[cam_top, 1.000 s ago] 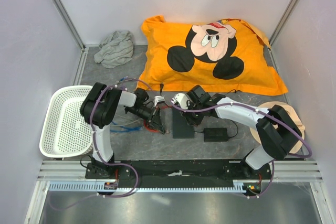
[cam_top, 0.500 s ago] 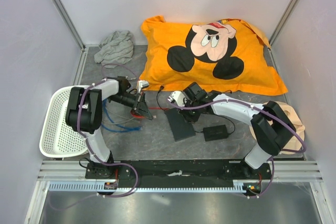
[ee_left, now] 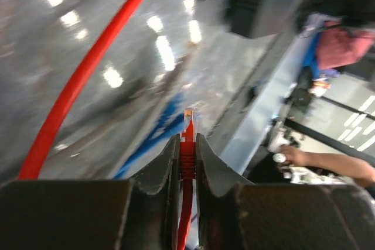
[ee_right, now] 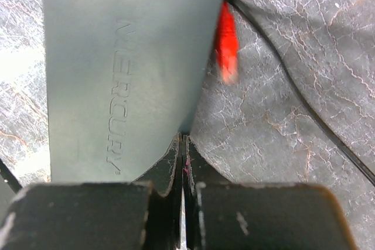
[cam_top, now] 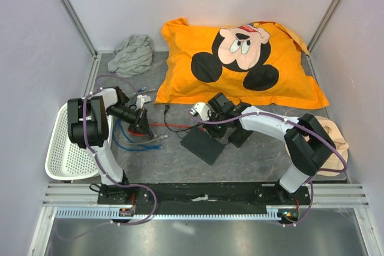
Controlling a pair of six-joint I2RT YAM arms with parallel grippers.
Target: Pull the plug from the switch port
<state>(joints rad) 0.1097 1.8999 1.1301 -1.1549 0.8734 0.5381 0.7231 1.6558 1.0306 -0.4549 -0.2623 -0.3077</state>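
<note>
The switch (cam_top: 204, 144) is a flat black box lying skewed on the grey mat; its lid reads MERCURY in the right wrist view (ee_right: 123, 74). My left gripper (cam_top: 146, 128) is well to the left of it, shut on a red plug (ee_left: 187, 147), with the red cable (ee_left: 88, 68) trailing away. The red cable shows between this plug and the switch. My right gripper (cam_top: 211, 130) is shut, its tips (ee_right: 183, 140) down at the switch's edge. A blurred red cable end (ee_right: 225, 57) lies beside the switch.
Blue cables (cam_top: 139, 142) lie under the left gripper. A white basket (cam_top: 63, 142) stands at the left edge. An orange pillow (cam_top: 240, 58) and a grey cloth (cam_top: 132, 55) lie at the back. A black power brick (cam_top: 241, 136) and a tan object (cam_top: 336, 142) are on the right.
My left arm has swung left and carried the red plug away from the switch. The switch has turned and slid a little to the left, with the right gripper staying on it.
</note>
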